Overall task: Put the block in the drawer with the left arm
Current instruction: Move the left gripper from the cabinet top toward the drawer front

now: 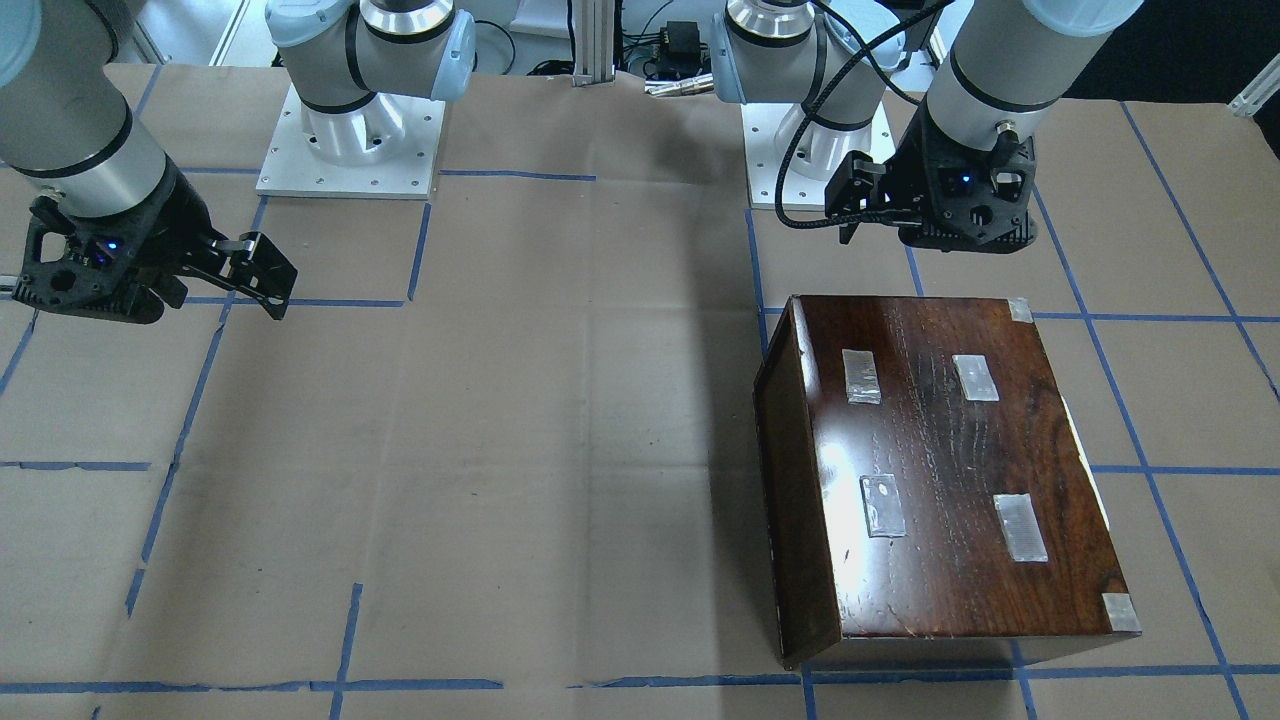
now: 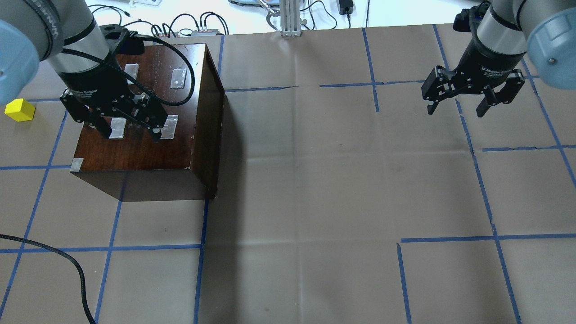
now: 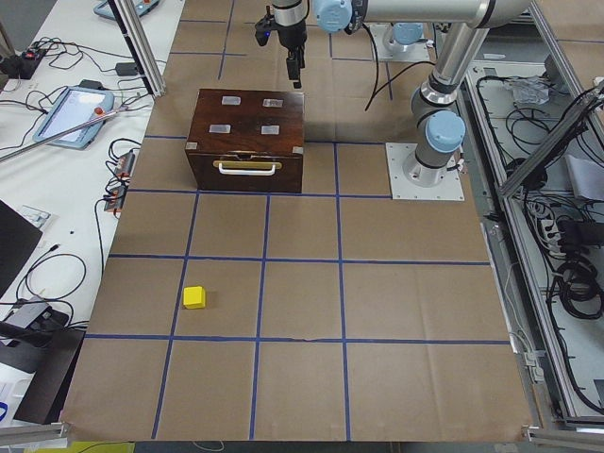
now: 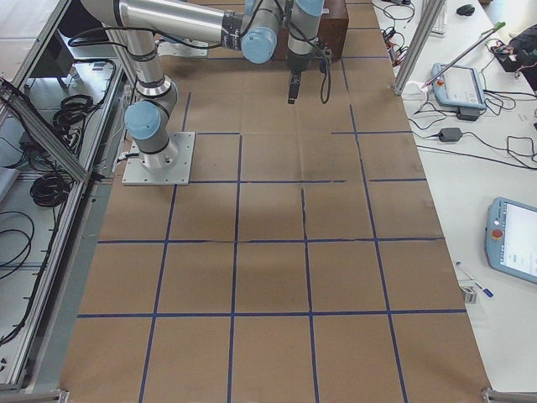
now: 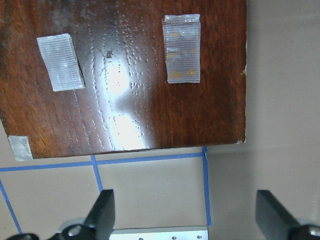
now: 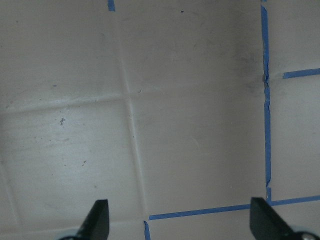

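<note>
Seeing paper-covered table with blue tape grid filling every exterior view. Seeing glossy dark reddish-brown cabinet sitting upper left in overhead view and lower right in front-facing view, with clear tape patches on top. Seeing left arm, silver-grey with black cable looping off the wrist, coming in at top left of overhead view. Seeing right arm hanging at upper right of same view, well apart from the cabinet.

Getting the drawer only in exterior left view: dark front with pale handle, sitting flush in the cabinet face. Facing bottom of that frame, long axis running left-right across it. Overhead and front-facing views giving only cabinet top and sides.

Reading left gripper as spread wide, nothing between the fingers. Overlapping the cabinet top in overhead view, but sitting just above the cabinet's upper edge in front-facing view. Reading right gripper as spread wide too, empty, with only bare paper and tape in right wrist view.

Seeing block, a small bright yellow plain-faced cube, lying flat on paper at left edge of overhead view, near the cabinet but apart from it. Showing lower left of centre in exterior left view, well apart from the drawer front. Being a cube, giving no long axis. Front-facing and wrist views not catching it.
</note>
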You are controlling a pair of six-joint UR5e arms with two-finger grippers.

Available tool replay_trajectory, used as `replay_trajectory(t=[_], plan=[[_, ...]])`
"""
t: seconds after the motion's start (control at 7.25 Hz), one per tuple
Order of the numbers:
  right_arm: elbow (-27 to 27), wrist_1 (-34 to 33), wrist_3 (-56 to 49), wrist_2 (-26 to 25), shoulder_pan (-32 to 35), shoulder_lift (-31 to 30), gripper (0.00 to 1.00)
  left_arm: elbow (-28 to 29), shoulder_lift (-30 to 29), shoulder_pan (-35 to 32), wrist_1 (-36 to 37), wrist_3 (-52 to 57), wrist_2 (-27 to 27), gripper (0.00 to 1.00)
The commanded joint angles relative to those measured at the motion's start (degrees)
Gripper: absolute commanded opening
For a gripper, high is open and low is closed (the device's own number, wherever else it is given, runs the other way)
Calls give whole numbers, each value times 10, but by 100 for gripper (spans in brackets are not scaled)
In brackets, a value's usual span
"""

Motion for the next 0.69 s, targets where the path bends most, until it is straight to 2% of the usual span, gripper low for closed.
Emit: replay_trajectory(t=[0.0, 0.55], plan=[[-1, 0, 0, 0, 0, 0, 100, -3, 0, 0, 2, 0, 0, 100], [0, 0, 0, 0, 0, 0, 100, -3, -3, 0, 6, 8, 0, 100]])
